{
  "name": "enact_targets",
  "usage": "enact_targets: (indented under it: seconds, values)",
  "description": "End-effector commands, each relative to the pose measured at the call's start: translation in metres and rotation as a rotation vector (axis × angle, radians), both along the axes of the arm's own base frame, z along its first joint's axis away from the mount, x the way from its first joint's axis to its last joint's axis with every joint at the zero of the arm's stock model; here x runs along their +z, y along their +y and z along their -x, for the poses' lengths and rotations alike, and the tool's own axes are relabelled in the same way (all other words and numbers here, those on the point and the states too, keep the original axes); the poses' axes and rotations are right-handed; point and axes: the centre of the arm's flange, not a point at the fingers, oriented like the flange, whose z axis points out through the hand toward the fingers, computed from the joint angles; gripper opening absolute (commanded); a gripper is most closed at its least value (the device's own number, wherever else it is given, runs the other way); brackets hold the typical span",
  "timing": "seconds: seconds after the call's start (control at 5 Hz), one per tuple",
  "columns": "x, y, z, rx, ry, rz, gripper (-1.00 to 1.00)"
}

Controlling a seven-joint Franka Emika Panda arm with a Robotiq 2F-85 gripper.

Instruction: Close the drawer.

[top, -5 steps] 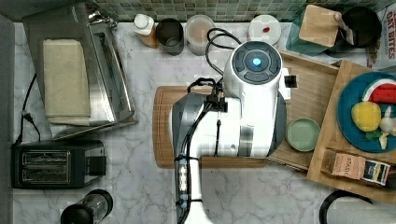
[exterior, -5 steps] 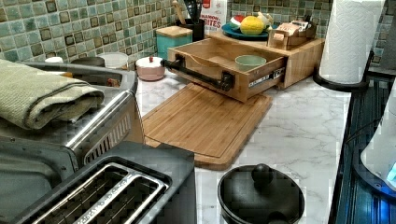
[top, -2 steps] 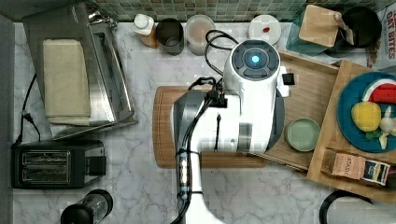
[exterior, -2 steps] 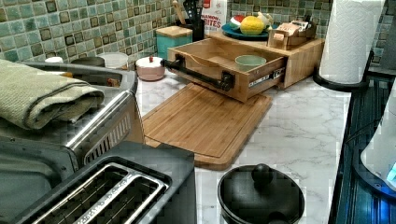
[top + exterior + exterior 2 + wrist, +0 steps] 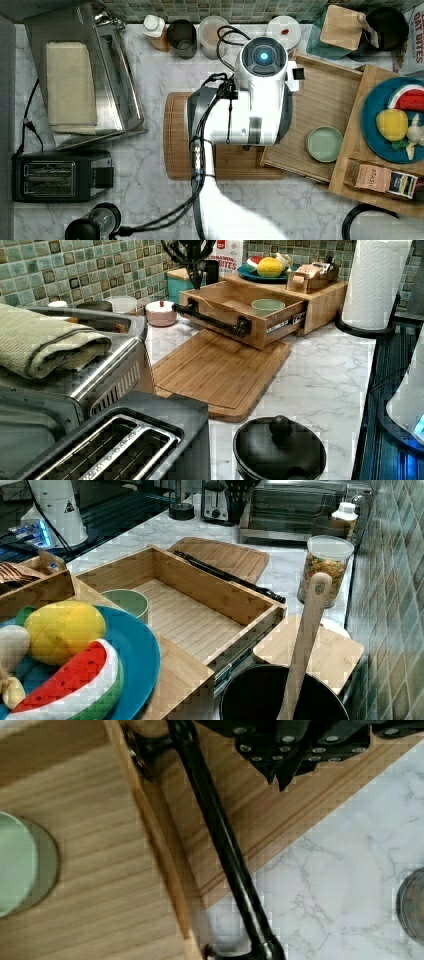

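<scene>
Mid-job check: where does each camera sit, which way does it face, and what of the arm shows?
Top view: overhead, looking down; arm covers the drawer front.
Left view: low by the toaster, facing the drawer handle; gripper above.
Right view: behind the blue plate, facing the toaster; robot base visible.
Wrist view: looking down; fingers beside the handle.
All share the drawer.

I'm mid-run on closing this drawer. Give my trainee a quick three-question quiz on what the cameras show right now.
1. True or false: the drawer is already pushed fully in.
2. What single item sits inside the drawer?
3. The drawer's black handle bar hangs over which thing? A) the cutting board B) the toaster C) the paper towel roll

Key: 1 false, it stands pulled out. 2 a green bowl. 3 A.
</scene>
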Motion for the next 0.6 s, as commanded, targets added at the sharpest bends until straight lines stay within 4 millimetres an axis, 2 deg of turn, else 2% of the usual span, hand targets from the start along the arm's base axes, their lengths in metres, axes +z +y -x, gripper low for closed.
enact_targets:
  seconds: [0.2, 0.6]
  values:
    - [-0.009, 0.069, -0.024, 0.173, -0.147, 0.038, -1.0]
    - [-0.047, 0.05, -0.037, 0.221, -0.117, 0.076, -1.0]
